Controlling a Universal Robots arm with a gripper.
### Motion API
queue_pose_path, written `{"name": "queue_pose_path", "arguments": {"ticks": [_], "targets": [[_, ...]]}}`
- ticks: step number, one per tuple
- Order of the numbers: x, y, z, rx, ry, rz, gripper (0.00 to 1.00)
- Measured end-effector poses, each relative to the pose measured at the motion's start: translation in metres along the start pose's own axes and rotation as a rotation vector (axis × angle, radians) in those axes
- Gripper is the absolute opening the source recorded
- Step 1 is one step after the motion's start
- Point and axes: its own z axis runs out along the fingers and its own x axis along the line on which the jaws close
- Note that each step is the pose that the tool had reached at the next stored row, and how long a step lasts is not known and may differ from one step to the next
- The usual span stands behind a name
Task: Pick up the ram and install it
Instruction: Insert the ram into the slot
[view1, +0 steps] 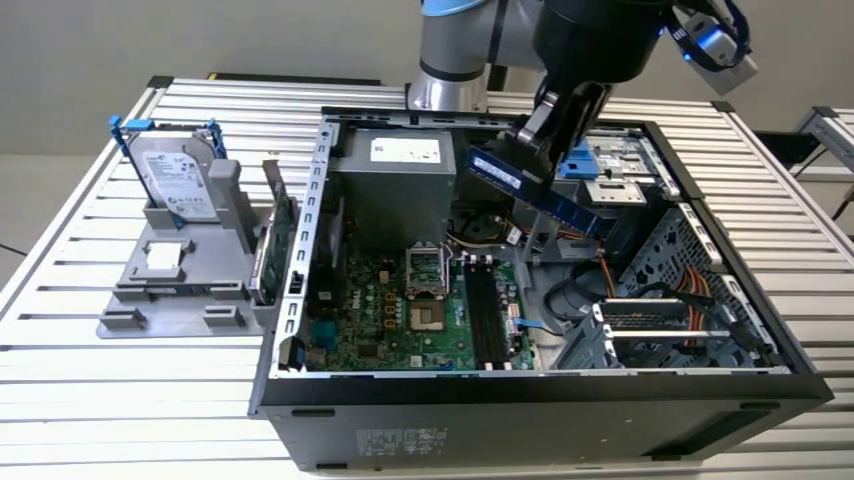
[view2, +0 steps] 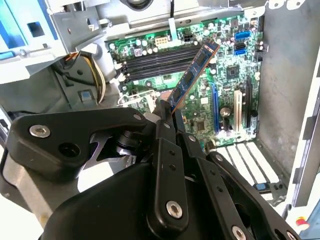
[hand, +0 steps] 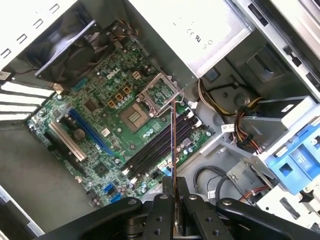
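Note:
My gripper (view1: 531, 140) is shut on the ram (view1: 534, 190), a slim bluish stick that hangs tilted above the open computer case (view1: 534, 400). In the second wrist view the ram (view2: 192, 75) juts out from between the black fingers (view2: 165, 120), over the motherboard. The first wrist view has the ram (hand: 173, 140) edge-on as a thin line, rising from the gripper (hand: 175, 187). Under it lie the black memory slots (hand: 160, 145), which stand bare (view2: 160, 60) beside the processor socket (view1: 424, 275).
On the exterior view's left, a grey stand holds a silver hard drive (view1: 180, 180) with a blue bracket and a green expansion card (view1: 274, 250). Inside the case are the power supply (view1: 400, 170), a blue drive bracket (view1: 587, 165), cables (view1: 641, 290) and the drive cage.

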Motion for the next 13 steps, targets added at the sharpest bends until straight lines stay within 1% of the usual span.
{"name": "queue_pose_path", "arguments": {"ticks": [13], "targets": [[-0.0005,-0.0005,0.0001,-0.0009,-0.0023,0.128,0.00]]}}
